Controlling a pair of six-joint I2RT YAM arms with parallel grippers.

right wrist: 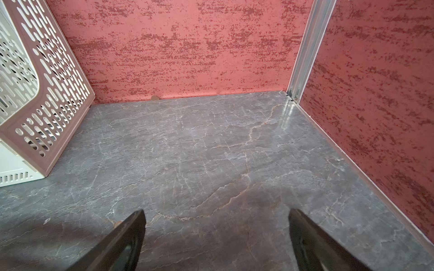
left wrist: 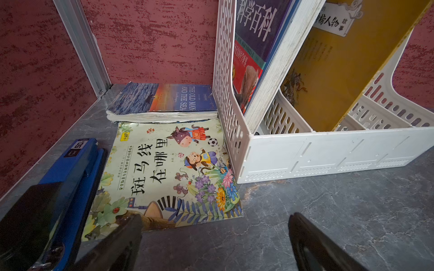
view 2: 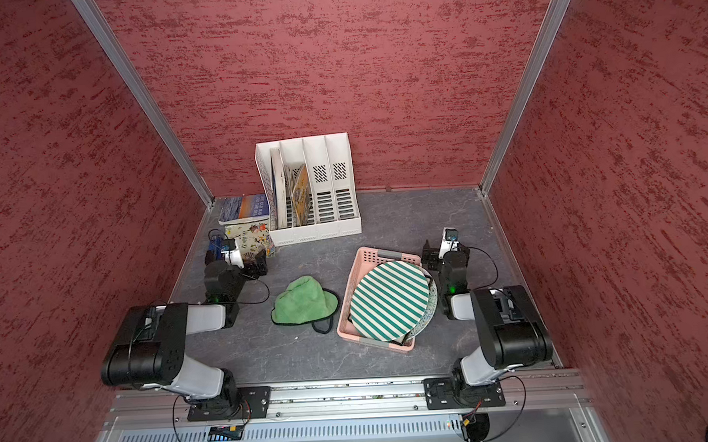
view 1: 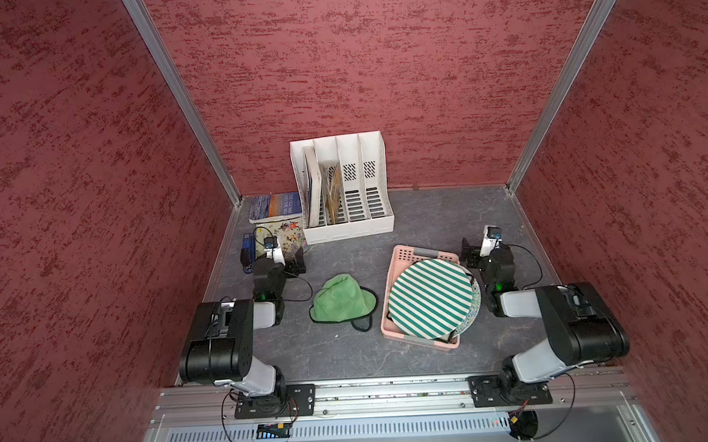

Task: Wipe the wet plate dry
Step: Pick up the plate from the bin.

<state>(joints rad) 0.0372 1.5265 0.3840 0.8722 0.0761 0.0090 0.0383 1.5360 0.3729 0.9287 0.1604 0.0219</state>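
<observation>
1. The grey table [view 1: 447, 213] holds everything. Its right back part is bare, which gives room to work.
2. The white file rack [view 1: 344, 226] stands at the back with books in it. A wide swing of the left arm could knock it.
3. The pink basket [view 1: 412, 252] sits right of centre. It looks light, so I judge that a tug on its contents could drag it along.
4. The striped plate [view 1: 431, 301] lies tilted across the basket rim, on top of a patterned plate [view 1: 473, 311]. I cannot see any wetness from here. If it is wet, a pinch on its rim may slip and let it clatter onto the lower plate.
5. The green cloth [view 1: 340, 299] lies crumpled just left of the basket, with a dark loop trailing from it. A grab might catch only that loop or a single fold, leaving too little cloth to wipe with.
6. The left gripper [left wrist: 215, 218] hangs near a picture book [left wrist: 169, 173], its jaws apart and empty.
7. The right gripper [right wrist: 216, 213] sits beside the basket's far corner, its jaws also wide apart and holding nothing.
</observation>
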